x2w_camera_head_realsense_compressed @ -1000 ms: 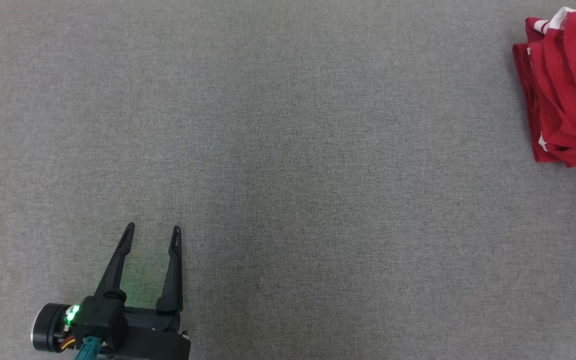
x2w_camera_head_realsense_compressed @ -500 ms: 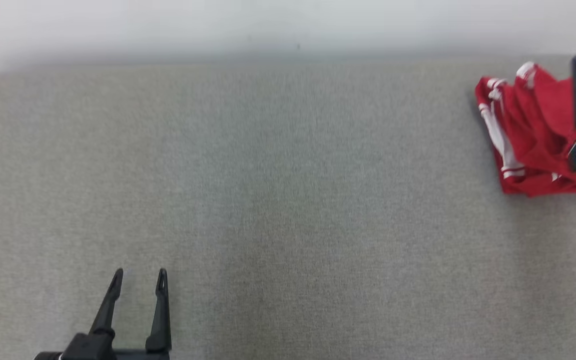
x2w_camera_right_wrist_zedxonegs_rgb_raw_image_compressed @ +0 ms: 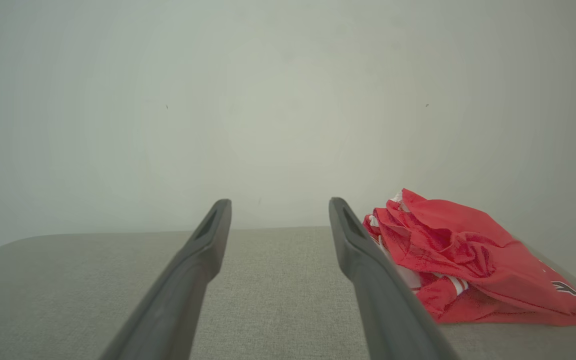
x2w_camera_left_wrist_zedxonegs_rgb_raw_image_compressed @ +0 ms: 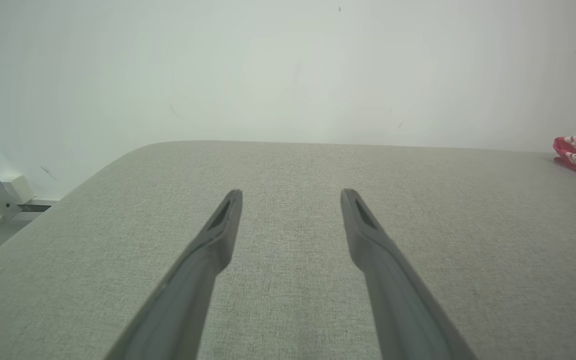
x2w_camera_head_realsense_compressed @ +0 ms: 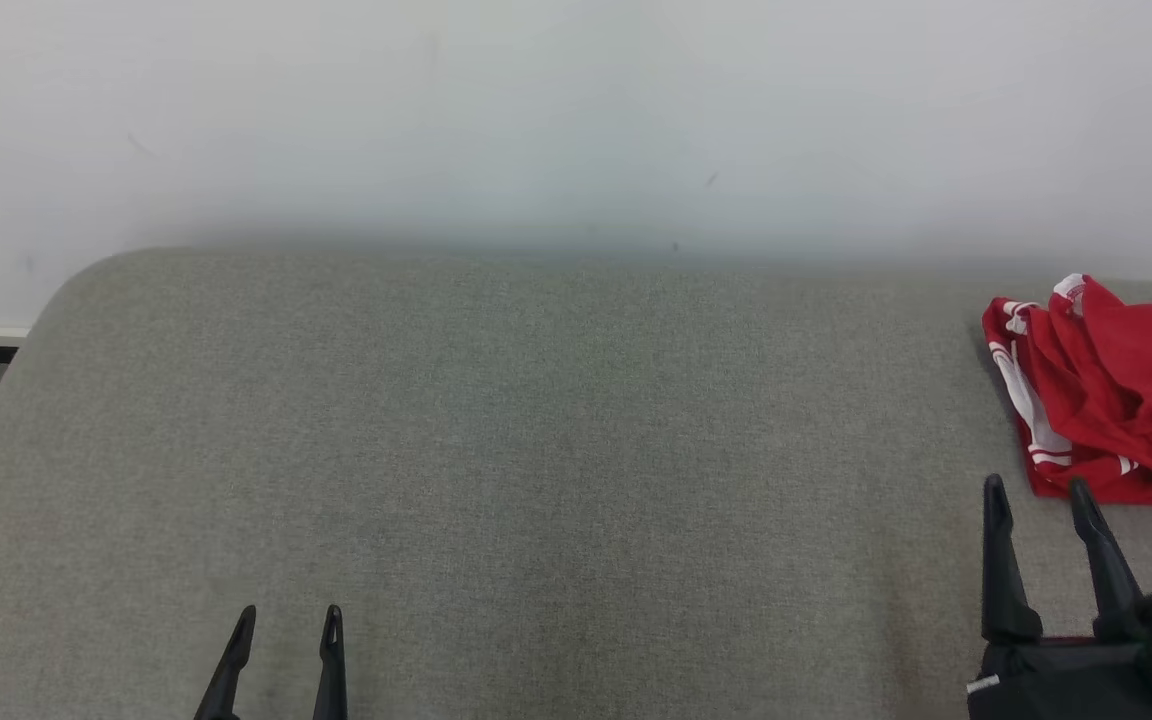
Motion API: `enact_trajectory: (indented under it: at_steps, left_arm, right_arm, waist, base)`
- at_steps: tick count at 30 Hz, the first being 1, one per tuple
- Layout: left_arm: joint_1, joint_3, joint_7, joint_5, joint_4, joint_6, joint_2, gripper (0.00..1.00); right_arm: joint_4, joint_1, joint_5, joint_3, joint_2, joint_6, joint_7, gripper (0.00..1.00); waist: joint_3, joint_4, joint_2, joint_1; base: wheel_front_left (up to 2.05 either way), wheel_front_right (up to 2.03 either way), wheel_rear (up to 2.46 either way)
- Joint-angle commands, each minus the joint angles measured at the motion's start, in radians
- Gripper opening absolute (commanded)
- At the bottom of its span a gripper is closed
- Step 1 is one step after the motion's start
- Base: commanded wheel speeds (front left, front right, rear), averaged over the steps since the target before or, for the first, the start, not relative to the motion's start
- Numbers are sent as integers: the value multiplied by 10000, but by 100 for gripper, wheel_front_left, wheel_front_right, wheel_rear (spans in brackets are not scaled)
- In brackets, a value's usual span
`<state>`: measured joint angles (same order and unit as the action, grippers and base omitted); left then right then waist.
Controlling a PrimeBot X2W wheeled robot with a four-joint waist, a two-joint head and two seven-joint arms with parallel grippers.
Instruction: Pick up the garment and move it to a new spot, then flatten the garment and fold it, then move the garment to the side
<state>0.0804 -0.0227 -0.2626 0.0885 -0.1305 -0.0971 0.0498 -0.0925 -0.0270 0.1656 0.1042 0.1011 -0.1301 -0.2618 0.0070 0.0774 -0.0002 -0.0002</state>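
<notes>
Crumpled red garment point(x2w_camera_head_realsense_compressed: 1116, 390) at far right corner of counter point(x2w_camera_head_realsense_compressed: 536, 450): soft, light, probably slick; pinch near striped hem. Right end effector point(x2w_camera_head_realsense_compressed: 1036, 485) splayed empty just beside it; left end effector point(x2w_camera_head_realsense_compressed: 290, 610) splayed empty

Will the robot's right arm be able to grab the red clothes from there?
Probably yes. The right pincer is open and points toward the red garment, its tips close to the near edge. Nothing stands between them on the grey pad, and nothing rests on the garment.
</notes>
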Motion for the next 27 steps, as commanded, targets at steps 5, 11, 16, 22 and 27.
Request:
enact_trajectory:
  at_steps: [5,11,16,22,27]
  left_arm:
    - [300,8,-30,-21,104,143,11,100]
    - [464,-24,-30,-107,132,182,12,100]
    - [456,-35,-30,-149,173,235,11,100]
    - [468,-61,-30,-78,139,251,11,100]
    - [438,-101,-30,-54,119,255,11,100]
  right_arm:
    - [585,1202,-404,189,-400,-11,-24,100]
    - [541,1815,-260,-104,-497,-11,-20,100]
    - [192,1966,-14,-299,-511,-11,-17,100]
    - [-279,1976,241,-658,-506,-11,-19,100]
    - [-424,1888,334,-848,-508,-11,-19,100]
  waist:
    - [-289,154,2,2]
    - [-343,17,2,2]
    - [-343,-42,2,2]
    - [-318,-33,2,2]
    - [-300,-14,2,2]
  base:
    - [0,0,0]
    - [0,0,0]
    - [0,0,0]
    - [0,0,0]
    - [0,0,0]
